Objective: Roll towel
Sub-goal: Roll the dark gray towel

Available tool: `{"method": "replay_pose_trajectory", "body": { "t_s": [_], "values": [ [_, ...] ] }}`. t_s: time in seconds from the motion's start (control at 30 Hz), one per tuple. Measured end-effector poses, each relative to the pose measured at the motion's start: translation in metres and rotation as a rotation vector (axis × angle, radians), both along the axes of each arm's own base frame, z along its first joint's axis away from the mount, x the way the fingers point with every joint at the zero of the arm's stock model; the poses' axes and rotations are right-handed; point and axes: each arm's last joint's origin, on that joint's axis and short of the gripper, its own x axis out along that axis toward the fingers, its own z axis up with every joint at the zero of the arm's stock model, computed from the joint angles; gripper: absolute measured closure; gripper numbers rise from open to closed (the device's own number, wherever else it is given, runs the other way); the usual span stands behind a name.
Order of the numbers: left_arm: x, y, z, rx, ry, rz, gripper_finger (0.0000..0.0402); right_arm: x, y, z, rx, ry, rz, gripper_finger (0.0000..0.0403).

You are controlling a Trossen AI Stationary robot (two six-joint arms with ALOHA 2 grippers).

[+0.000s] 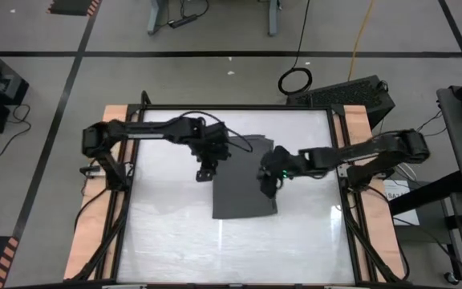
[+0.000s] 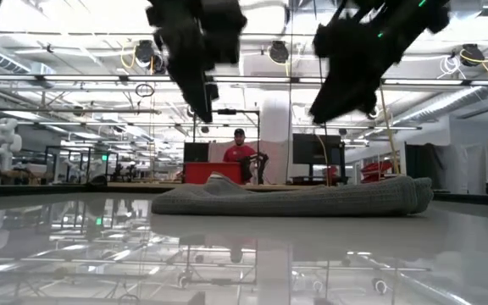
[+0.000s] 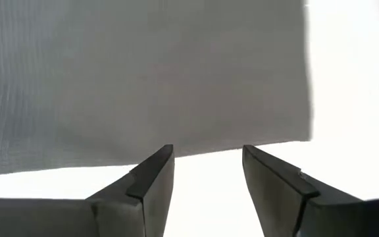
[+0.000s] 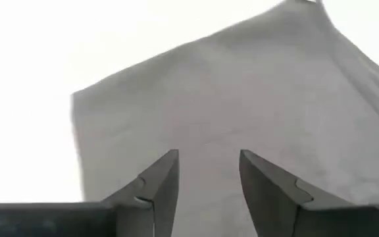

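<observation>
The white table [image 1: 175, 241] is found framed by wooden side rails, with both arms reaching in over its far half. The towel [image 1: 243, 185] is laid near the table's middle, slightly toward the right, mostly flat and unrolled. In the low view a raised fold or bunched edge is noted at one end of the cloth [image 2: 295, 199], but no formed roll is seen. The task is therefore judged to be at an early stage: the rolling itself remains to be done.

The left gripper [image 1: 205, 170] is held just beside the towel's left edge, above the table; in the left wrist view its fingers [image 3: 151, 179] are seen parted, with nothing between them and the towel's edge lying just ahead. The right gripper [image 1: 268, 183] is positioned over the towel's right portion; its fingers [image 4: 160, 176] are likewise seen parted, with the cloth beneath them and nothing gripped. In the low view both grippers are observed clear of the cloth.

No obstruction is recorded on the table. Beyond it, a person in a red top [image 2: 240, 151] is noted far off in the room, well apart from the work.
</observation>
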Motion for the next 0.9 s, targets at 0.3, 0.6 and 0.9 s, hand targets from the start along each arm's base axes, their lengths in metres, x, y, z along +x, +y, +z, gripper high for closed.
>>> {"method": "replay_pose_trajectory", "body": {
  "t_s": [0.3,0.6,0.9],
  "values": [
    [-0.012,-0.097,-0.003,0.107,-0.166,-0.199,0.0217,-0.027,0.087,0.003,-0.180,0.020,0.351,0.0248],
    [-0.026,-0.147,-0.063,0.240,-0.317,-0.184,0.0217,-0.030,0.130,-0.042,-0.282,0.162,0.367,0.0248],
    [-0.048,-0.144,-0.106,0.200,-0.318,-0.137,0.0217,-0.018,0.138,-0.073,-0.310,0.204,0.364,0.0248]
  ]
}}
